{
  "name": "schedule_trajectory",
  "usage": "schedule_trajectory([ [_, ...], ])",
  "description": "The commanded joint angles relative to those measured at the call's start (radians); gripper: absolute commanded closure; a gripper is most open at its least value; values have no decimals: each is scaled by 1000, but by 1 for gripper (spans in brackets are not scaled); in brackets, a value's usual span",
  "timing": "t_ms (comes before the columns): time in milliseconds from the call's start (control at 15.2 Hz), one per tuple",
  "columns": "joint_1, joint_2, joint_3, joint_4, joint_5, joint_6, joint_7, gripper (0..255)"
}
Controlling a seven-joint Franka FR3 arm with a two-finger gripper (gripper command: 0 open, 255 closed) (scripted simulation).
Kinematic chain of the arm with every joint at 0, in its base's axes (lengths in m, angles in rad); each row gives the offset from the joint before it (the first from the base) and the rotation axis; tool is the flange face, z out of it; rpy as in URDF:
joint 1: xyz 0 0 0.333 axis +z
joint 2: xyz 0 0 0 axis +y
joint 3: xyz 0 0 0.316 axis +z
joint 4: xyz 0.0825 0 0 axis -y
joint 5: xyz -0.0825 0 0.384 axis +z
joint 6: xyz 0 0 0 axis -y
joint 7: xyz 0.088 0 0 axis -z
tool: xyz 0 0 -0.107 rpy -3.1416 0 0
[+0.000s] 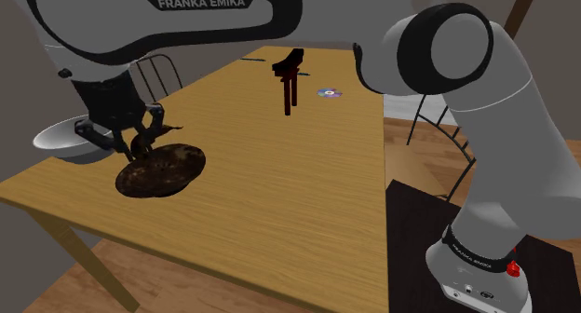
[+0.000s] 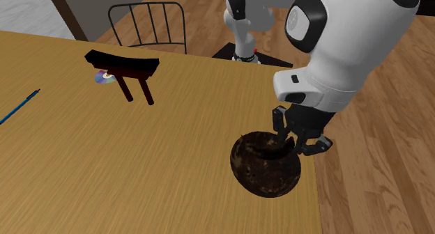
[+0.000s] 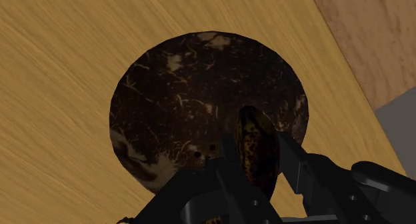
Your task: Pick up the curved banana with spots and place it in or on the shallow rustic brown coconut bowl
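Note:
A dark brown, rough, shallow coconut bowl (image 3: 187,103) rests on the wooden table (image 1: 279,199), close to the table edge. My black gripper (image 3: 260,157) hangs just above the bowl's rim side, shut on a spotted yellow-brown banana (image 3: 255,144) that points down over the bowl's inside. In the shoulder view the gripper (image 1: 144,139) is directly over the bowl (image 1: 163,170) at the table's left end. The second exterior view has the gripper (image 2: 293,143) at the upper right rim of the bowl (image 2: 265,166).
A small dark stand (image 1: 290,74) rises mid-table, with a shiny disc (image 1: 328,93) beside it. A blue pen (image 2: 17,107) lies near the second exterior view's left edge. A metal chair (image 2: 146,24) stands behind the table. Wooden floor lies past the table edge beside the bowl.

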Motion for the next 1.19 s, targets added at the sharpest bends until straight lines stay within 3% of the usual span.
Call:
schedule_trajectory([
  [0,9,19,-5,13,-7,6,3,255],
  [660,-46,-8,0,-189,-5,166,40,255],
  [1122,-46,-8,0,-189,-5,166,40,255],
])
